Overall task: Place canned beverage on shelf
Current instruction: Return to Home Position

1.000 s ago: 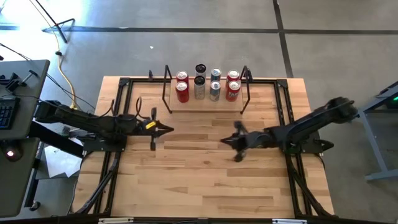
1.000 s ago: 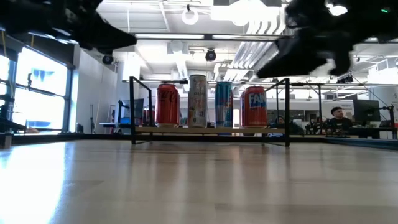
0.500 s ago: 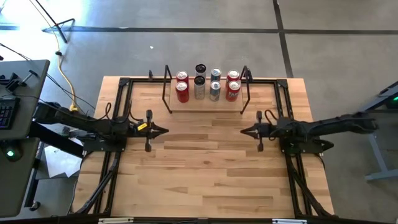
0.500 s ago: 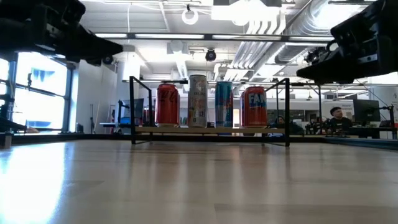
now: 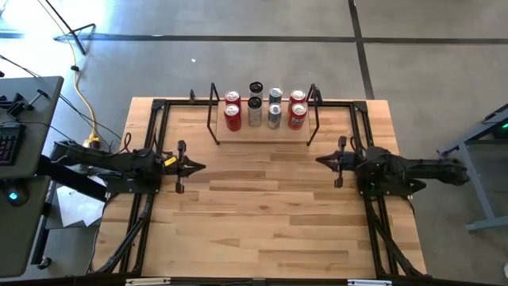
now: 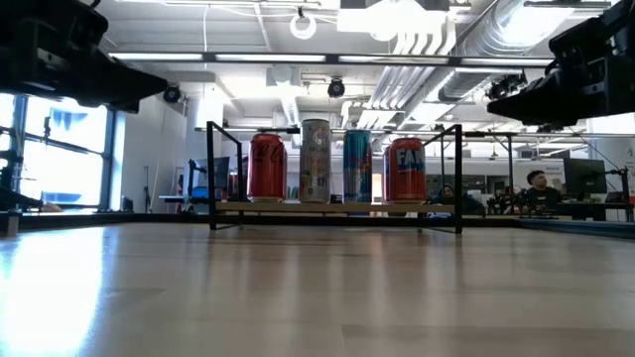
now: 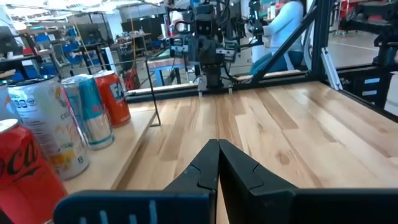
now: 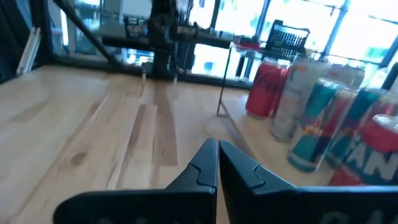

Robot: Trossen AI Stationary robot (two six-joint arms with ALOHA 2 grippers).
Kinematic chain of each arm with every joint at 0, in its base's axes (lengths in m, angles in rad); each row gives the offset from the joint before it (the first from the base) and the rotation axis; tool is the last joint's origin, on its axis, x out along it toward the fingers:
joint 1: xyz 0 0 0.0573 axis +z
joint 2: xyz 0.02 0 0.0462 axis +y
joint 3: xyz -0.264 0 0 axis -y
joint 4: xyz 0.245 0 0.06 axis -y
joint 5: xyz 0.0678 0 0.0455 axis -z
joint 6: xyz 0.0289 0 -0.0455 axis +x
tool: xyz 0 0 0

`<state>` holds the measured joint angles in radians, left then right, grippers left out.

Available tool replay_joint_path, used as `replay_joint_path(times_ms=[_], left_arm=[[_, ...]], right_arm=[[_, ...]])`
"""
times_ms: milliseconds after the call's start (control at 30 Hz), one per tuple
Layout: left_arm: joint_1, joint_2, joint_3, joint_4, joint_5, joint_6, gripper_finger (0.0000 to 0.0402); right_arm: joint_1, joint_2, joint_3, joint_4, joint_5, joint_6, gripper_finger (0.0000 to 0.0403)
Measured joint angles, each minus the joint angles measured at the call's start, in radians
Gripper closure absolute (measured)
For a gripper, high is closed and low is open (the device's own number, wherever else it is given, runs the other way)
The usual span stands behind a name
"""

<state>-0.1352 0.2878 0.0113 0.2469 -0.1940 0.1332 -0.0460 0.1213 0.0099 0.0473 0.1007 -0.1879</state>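
Several beverage cans [image 5: 264, 108] stand upright on the shelf [image 5: 262, 133], a low wooden board with black rod ends at the table's far middle; in the low view they show as red, silver, teal and red cans [image 6: 337, 171]. My left gripper [image 5: 200, 167] is shut and empty at the table's left side, pointing level toward the right. My right gripper [image 5: 319, 161] is shut and empty at the table's right side, pointing level toward the left. Both stand clear of the shelf.
Black frame rails [image 5: 151, 135] run along the table's left and right sides under each arm. The wooden tabletop [image 5: 262, 206] between the grippers and toward the near edge is bare. A person sits in the room beyond the table [image 6: 539, 188].
Both arms have drawn back from the table's middle toward their own sides, the left sinking a little and the right rising a little. My right gripper has gone far toward the right edge and rolled level; my left has gone a shorter way toward the left edge. The cans have kept still.
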Motion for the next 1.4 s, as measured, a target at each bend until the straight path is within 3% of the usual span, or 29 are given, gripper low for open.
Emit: replay_joint_path(times_ms=[300,633,833,1000,1267,1400], left_arm=[[-0.015,-0.286,0.003,-0.205,0.015,0.035,0.0401],[0.060,-0.285,0.008,-0.224,0.000,0.094,0.0401],[0.169,-0.283,0.001,-0.232,0.130,0.070,0.0401],[0.253,-0.283,0.001,-0.235,0.158,0.053,0.0401],[0.316,-0.283,0.001,-0.235,0.157,0.051,0.0401],[0.331,-0.283,0.001,-0.235,0.152,0.040,0.0401]], right_arm=[[0.000,-0.122,0.000,-0.015,-0.003,-0.055,0.0403],[0.000,-0.117,-0.001,-0.005,0.064,-0.047,0.0403],[0.000,-0.116,-0.001,0.000,0.094,-0.045,0.0403],[0.000,-0.116,-0.001,0.001,0.101,-0.058,0.0403],[0.000,-0.115,-0.001,0.017,0.269,-0.009,0.0403],[0.000,-0.115,0.000,0.016,0.283,-0.027,0.0403]])
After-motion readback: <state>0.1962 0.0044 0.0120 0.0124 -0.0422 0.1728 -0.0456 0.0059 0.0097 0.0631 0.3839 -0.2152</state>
